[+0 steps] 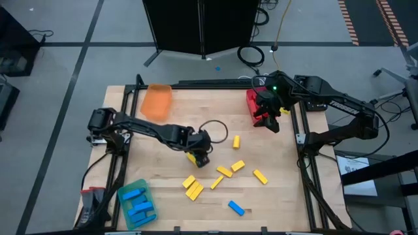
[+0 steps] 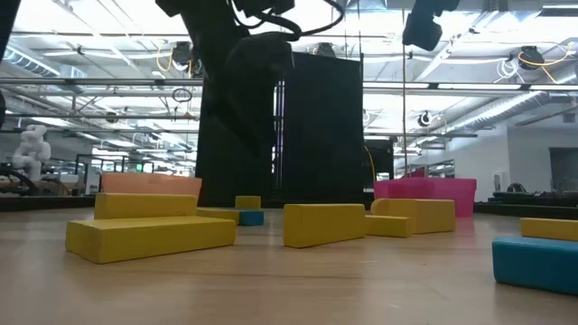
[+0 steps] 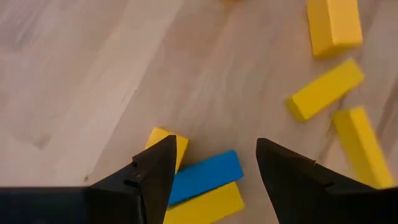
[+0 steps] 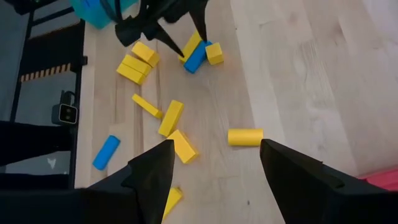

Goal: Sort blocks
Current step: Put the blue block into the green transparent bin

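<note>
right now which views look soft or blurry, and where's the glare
Low view: nearest yellow block and blue block look soft; ceiling lights glare. Left wrist view: its own fingers are blurred and dark. High view: even light on the table.

- small blue rectangular block (image 3: pixel 206 177) lying between two yellow blocks: its near end is passing out of sight behind the left gripper's dark finger (image 3: pixel 152 180); from above the arm is covering it.
- red plastic tray (image 1: pixel 252 102) at the table's right rear: the right gripper (image 1: pixel 267 119) is hiding most of it.
- teal plastic tray (image 4: pixel 98 11): the right wrist picture's edge is cutting it off.
- blue block (image 2: pixel 539 261) in the low view: the edge is cropping it.
</note>
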Controlling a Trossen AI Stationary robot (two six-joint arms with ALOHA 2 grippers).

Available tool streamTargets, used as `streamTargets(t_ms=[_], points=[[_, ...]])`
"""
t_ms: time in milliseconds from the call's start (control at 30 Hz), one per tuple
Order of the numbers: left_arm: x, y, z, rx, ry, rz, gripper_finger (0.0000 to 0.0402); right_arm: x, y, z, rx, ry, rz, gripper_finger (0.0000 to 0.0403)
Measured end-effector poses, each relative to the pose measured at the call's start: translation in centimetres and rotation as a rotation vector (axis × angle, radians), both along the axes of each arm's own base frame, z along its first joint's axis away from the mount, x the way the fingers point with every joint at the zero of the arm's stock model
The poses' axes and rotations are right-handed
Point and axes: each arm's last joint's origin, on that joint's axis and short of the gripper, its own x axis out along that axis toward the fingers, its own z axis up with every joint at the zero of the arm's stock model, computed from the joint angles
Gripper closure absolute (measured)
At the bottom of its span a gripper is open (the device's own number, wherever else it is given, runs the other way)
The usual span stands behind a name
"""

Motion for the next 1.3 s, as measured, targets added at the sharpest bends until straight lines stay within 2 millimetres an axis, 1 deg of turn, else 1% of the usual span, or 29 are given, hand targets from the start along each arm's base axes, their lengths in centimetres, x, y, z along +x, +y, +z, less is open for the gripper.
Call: streamTargets(t_ms=[100,267,433,633,767,1000,1133,1200,1300], points=[[0.3,-0.5,-0.7,0.062,0.019,-0.093,0.0173,0.0,0.0,0.0,-0.002,-0.002,0.002,0.0167],[0.9,-1.3,-2.0,0.11,0.033,-0.202,0.0173,0.0,0.0,0.0,-0.002,-0.002,0.002,0.0167],[1.3,-1.8,-3.7,0.166,0.088,-0.32,0.0173,0.0,0.0,0.0,-0.001,-0.001,0.001,0.0167],[1.3,-1.7,-5.8,0.177,0.19,-0.352,0.0173,0.0,0.0,0.0,0.002,0.0,-0.003,0.0167],[0.9,-1.7,-6.0,0.166,0.237,-0.329,0.0173,0.0,0.0,0.0,0.003,0.001,-0.003,0.0167],[-0.3,-2.4,-5.9,0.192,0.343,-0.407,0.0173,0.0,0.0,0.0,0.004,0.007,-0.003,0.0167],[-0.9,-2.8,-6.0,0.197,0.398,-0.413,0.0173,0.0,0.0,0.0,0.002,0.006,0.0,0.0167],[-1.1,-3.1,-5.8,0.217,0.408,-0.389,0.0173,-0.1,0.0,0.0,-0.001,0.006,0.003,0.0167],[-1.8,-3.1,-5.6,0.307,0.465,-0.371,0.0173,0.0,0.0,0.0,-0.002,0.005,0.005,0.0167]])
